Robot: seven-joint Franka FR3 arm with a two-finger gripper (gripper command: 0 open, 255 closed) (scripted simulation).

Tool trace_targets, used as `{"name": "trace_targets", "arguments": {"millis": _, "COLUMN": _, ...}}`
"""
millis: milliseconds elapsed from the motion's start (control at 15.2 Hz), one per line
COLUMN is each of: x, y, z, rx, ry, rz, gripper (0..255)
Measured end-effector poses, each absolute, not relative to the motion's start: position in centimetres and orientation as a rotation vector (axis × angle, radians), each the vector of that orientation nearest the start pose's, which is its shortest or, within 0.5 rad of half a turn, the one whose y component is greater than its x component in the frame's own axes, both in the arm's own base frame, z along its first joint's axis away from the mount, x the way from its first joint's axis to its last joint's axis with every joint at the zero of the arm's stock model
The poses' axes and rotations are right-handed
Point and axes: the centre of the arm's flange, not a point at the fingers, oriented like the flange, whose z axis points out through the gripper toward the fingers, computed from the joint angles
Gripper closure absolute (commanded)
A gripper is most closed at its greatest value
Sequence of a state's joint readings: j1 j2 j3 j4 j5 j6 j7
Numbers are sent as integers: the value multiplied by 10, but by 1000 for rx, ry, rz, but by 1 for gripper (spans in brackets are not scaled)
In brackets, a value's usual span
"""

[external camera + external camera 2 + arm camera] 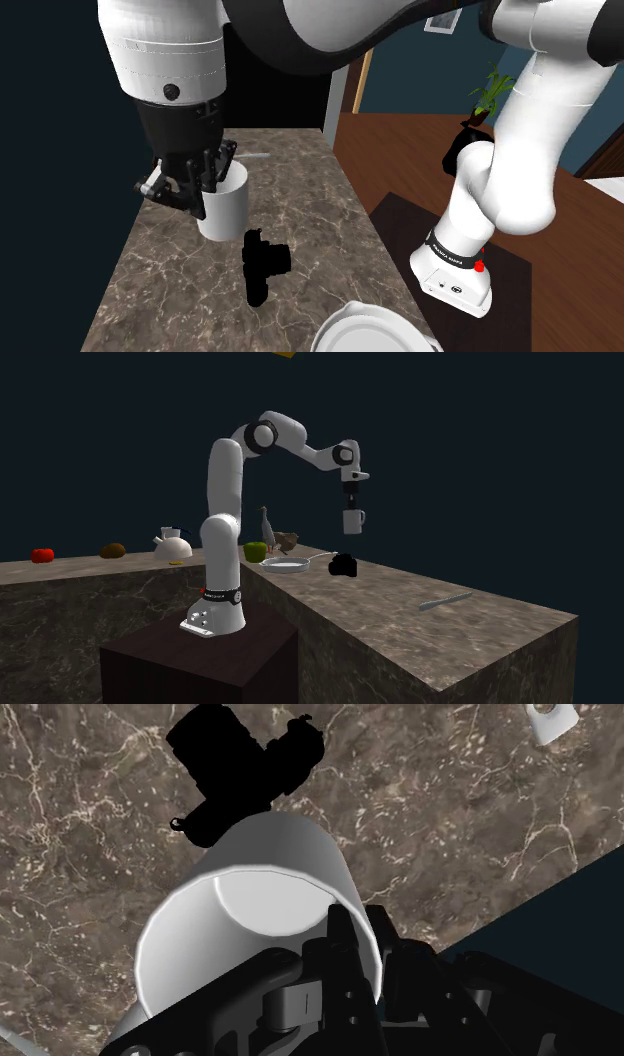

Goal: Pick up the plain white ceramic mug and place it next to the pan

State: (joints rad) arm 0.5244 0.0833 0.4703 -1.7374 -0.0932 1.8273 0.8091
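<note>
The gripper [205, 188] is clamped on the rim of the white mug [228, 208], with one finger inside and one outside. The mug hangs in the air above the brown marbled tabletop [300, 190] and does not touch it. A black camera [262, 262] sits just under it. The pan [285, 563] lies near the camera, on the side of the arm's base.

the dark marbled desk [300, 200] carried a black camera [264, 262], a pale pan [285, 564] near it, and a thin grey utensil [445, 600] lying well apart.
</note>
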Motion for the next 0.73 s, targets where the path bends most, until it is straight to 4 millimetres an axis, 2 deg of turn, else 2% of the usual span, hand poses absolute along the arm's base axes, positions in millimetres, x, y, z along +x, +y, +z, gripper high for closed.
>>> {"name": "trace_targets", "arguments": {"millis": 396, "x": 308, "y": 560, "z": 526, "rx": -3143, "ry": -326, "rz": -81, "gripper": 255}}
{"name": "trace_targets", "arguments": {"millis": 528, "x": 304, "y": 568, "z": 518, "rx": -3144, "ry": -324, "rz": -80, "gripper": 255}}
{"name": "trace_targets", "arguments": {"millis": 726, "x": 303, "y": 571, "z": 505, "rx": -3144, "ry": -323, "rz": -80, "gripper": 255}}
